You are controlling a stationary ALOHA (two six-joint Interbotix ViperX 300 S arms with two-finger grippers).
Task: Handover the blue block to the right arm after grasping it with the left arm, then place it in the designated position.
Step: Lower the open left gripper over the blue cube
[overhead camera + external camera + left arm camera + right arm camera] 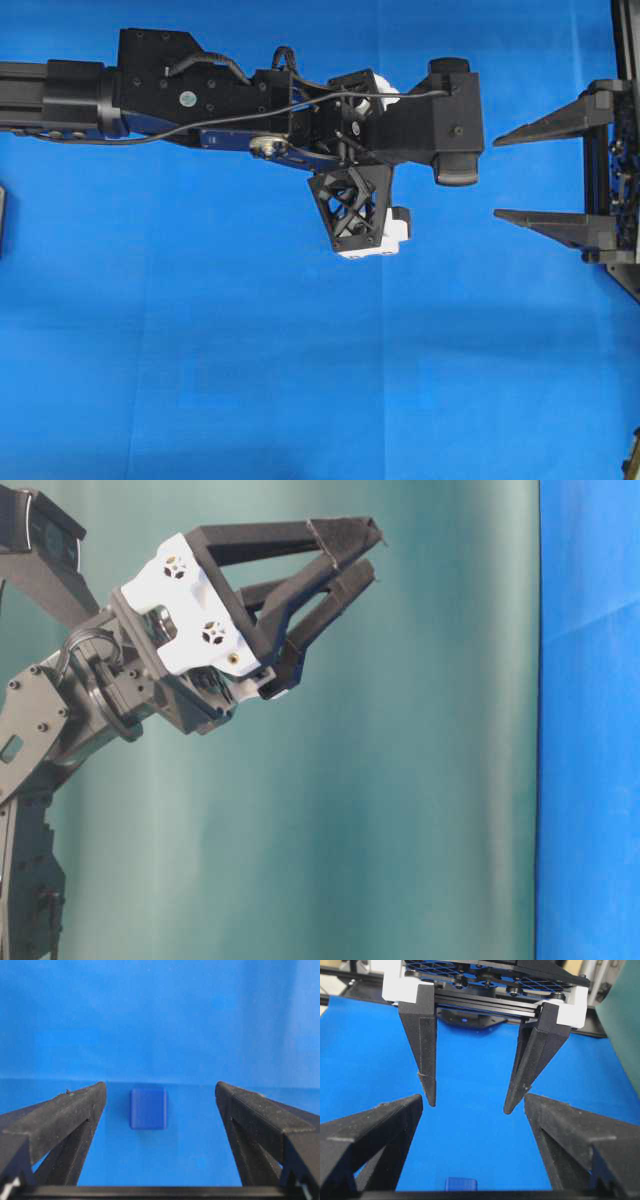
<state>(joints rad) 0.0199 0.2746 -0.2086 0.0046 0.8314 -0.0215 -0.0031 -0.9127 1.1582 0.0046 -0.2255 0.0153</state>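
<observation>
Overhead: left arm (200, 100) reaching in from left edge across blue cloth (250, 380), wrist cam housing and white bracket visible; left gripper (375, 215) pointing down, fingertips hidden under its body. Right gripper (500, 175) at right edge, jaws spread wide, tips aimed toward left arm, nothing between them. Blue block not visible here, prob. hidden under left arm.

Table-level: left gripper (365, 555) w/ white bracket, seen side-on against teal backdrop (400, 830); fingers overlap in this view, so spread can't be read here.

Left wrist: jaws spread wide, blue block (148, 1108) on cloth between the two fingers, nearer the left-hand one in frame, touching neither.

Right wrist: right jaws spread in foreground, empty. Left gripper (468, 1107) opposite, fingers hanging down, jaws apart, tips above cloth. Blue block (461, 1183) at bottom edge, partly cut off, resting on cloth.
</observation>
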